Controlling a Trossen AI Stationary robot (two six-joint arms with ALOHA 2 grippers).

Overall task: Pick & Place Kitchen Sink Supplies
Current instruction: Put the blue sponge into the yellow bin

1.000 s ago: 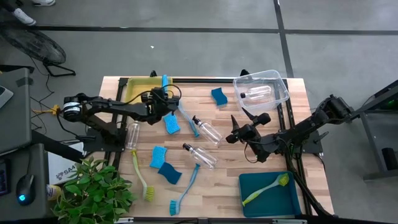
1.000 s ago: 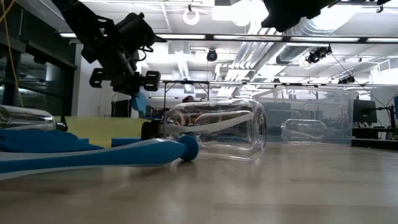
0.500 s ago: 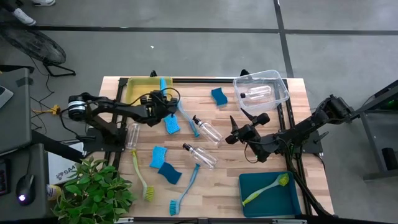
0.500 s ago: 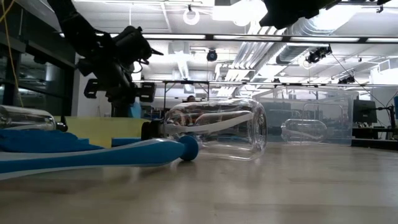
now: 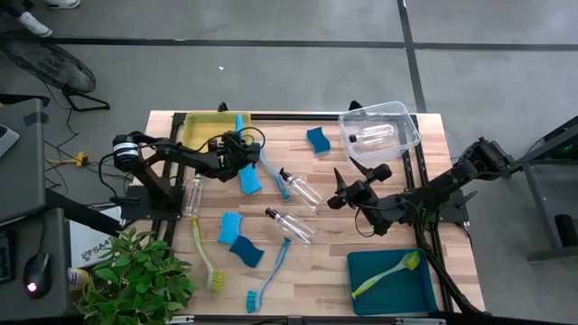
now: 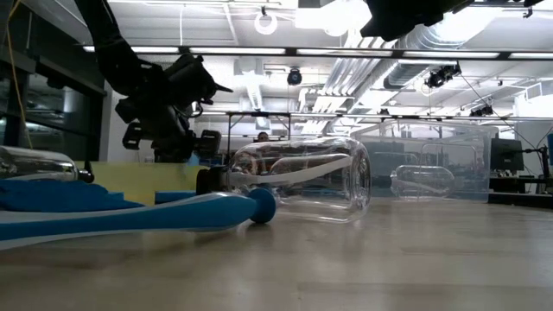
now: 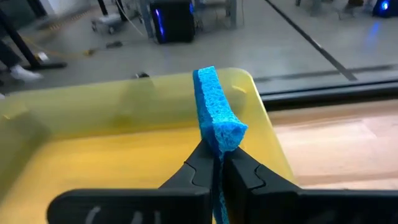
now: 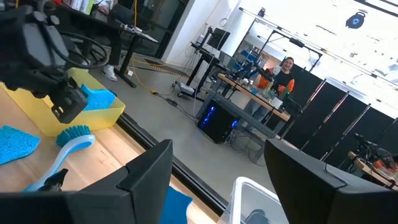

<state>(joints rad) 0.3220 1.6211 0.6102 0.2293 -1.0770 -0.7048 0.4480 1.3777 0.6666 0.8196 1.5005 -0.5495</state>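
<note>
Left gripper (image 7: 214, 163) pinches blue sponge (image 7: 214, 109) upright over yellow bin (image 7: 112, 124).

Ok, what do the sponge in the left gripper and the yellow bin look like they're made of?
Sponge: looks like soft porous foam, matte, with a rough pitted surface, pinched thin between the left gripper fingers. Yellow bin: probably moulded plastic, smooth and slightly glossy, and seemingly translucent, since dim shapes show through its wall.
</note>
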